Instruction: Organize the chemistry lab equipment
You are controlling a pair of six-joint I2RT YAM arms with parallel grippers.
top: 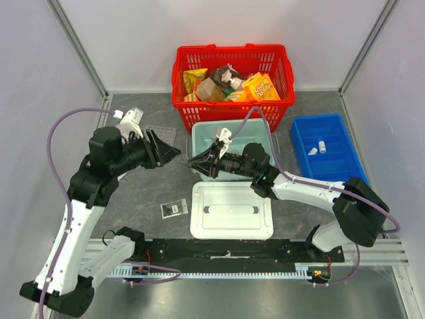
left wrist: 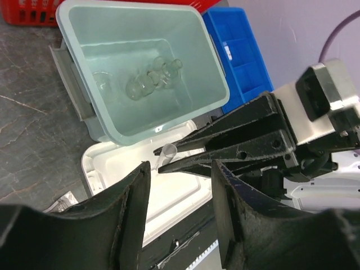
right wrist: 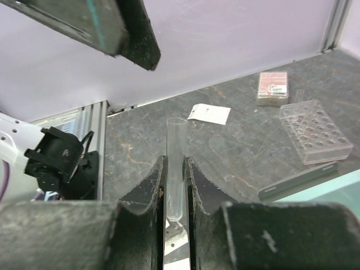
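My right gripper [top: 194, 163] is shut on a clear glass test tube [right wrist: 176, 138], which sticks out past its fingertips over the teal bin's near left corner. It also shows in the left wrist view [left wrist: 167, 152]. My left gripper [top: 174, 153] is open and empty, its jaws about half open just left of the tube's end [left wrist: 180, 169]. The teal bin [top: 200, 133] holds several clear glass flasks [left wrist: 149, 84]. A clear multi-well plate [right wrist: 316, 131] lies on the table to the left [top: 161, 135]. A small flat packet [top: 174, 209] lies by the white lid.
The bin's white lid [top: 232, 211] lies flat in front of it. A red basket [top: 232, 100] of snack packs stands at the back. A blue tray [top: 332, 163] at the right holds two white vials [top: 317, 147]. A white card [right wrist: 209, 113] and a reddish packet [right wrist: 273, 88] lie at the far left.
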